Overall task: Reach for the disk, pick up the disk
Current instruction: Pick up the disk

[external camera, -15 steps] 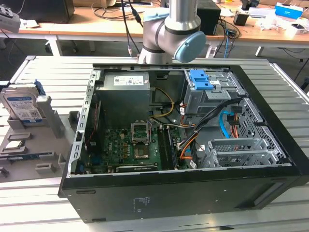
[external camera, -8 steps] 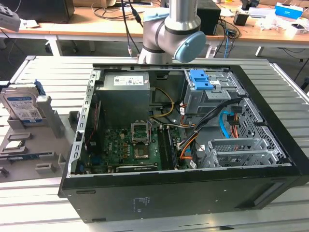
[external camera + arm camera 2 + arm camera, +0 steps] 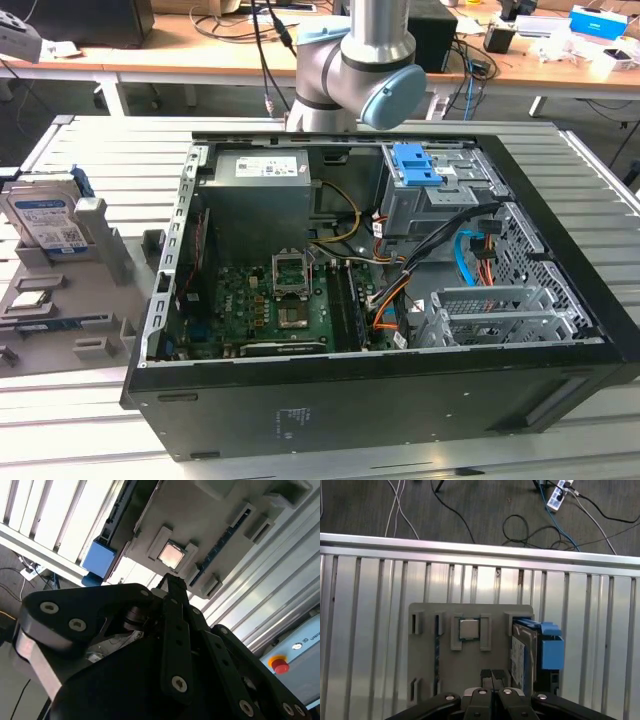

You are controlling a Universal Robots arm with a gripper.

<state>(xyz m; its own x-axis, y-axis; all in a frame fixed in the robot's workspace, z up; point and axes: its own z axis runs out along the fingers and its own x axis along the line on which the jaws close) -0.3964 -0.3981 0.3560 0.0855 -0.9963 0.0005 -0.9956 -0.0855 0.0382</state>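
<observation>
The disk [image 3: 45,215], a silver drive with a white-and-blue label in a blue carrier, stands on edge in a grey holder tray [image 3: 110,300] at the exterior view's left. In the first wrist view the disk [image 3: 524,655] sits at one side of the tray [image 3: 425,680], with a small square silver chip [image 3: 468,628] in a slot beside it. My gripper [image 3: 491,676] hovers above the tray between chip and disk, shut and holding nothing. The second wrist view has the gripper [image 3: 172,585] below the chip [image 3: 171,555] and the blue carrier [image 3: 100,557] off to the side.
An open black computer case [image 3: 380,400] takes up the middle of the slatted metal table [image 3: 90,150], with a blue latch [image 3: 417,165] inside it. The robot arm [image 3: 360,60] rises behind the case. Cables and a power strip [image 3: 555,497] lie on the floor beyond the table edge.
</observation>
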